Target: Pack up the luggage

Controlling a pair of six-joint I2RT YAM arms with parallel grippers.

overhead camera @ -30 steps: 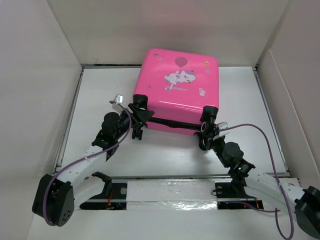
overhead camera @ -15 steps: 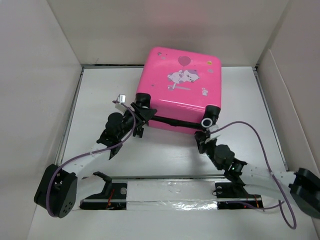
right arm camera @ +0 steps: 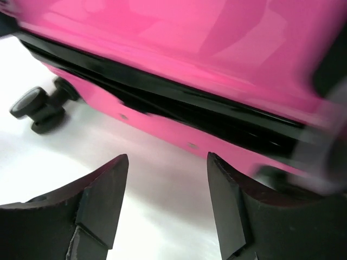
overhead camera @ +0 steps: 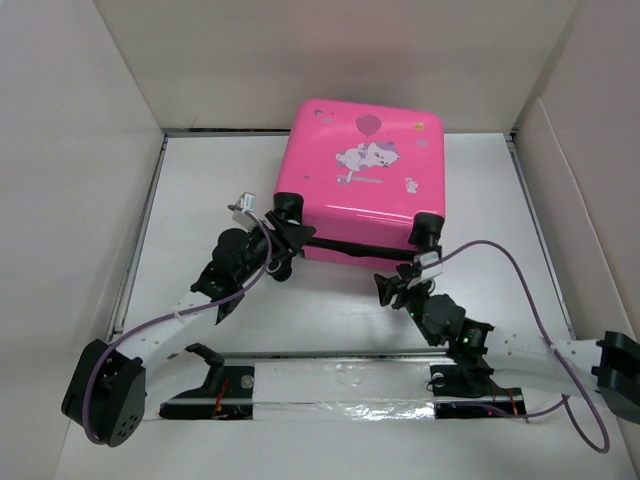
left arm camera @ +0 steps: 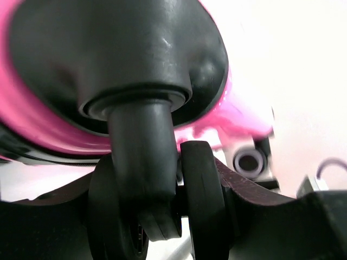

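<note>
The pink luggage (overhead camera: pixel 360 170) lies shut and flat at the back middle of the table, with its black wheels toward me. My left gripper (overhead camera: pixel 283 240) is at the near left corner. In the left wrist view the gripper (left arm camera: pixel 162 216) is shut on a black twin wheel (left arm camera: pixel 203 200) under the pink shell (left arm camera: pixel 238 116). My right gripper (overhead camera: pixel 392 285) is open and empty, just in front of the near side, left of the right wheel (overhead camera: pixel 428 226). In the right wrist view the gripper (right arm camera: pixel 165 179) faces the black zipper line (right arm camera: pixel 179 103), with another wheel (right arm camera: pixel 38 111) at the left.
White walls (overhead camera: pixel 90 150) enclose the table on the left, back and right. A metal rail with tape (overhead camera: pixel 340 385) runs along the near edge between the arm bases. Purple cables (overhead camera: pixel 520 265) loop beside each arm.
My right gripper has left the right wheel and moved left and toward me, standing open. The luggage has shifted slightly right. My left gripper stayed on the left wheel.
</note>
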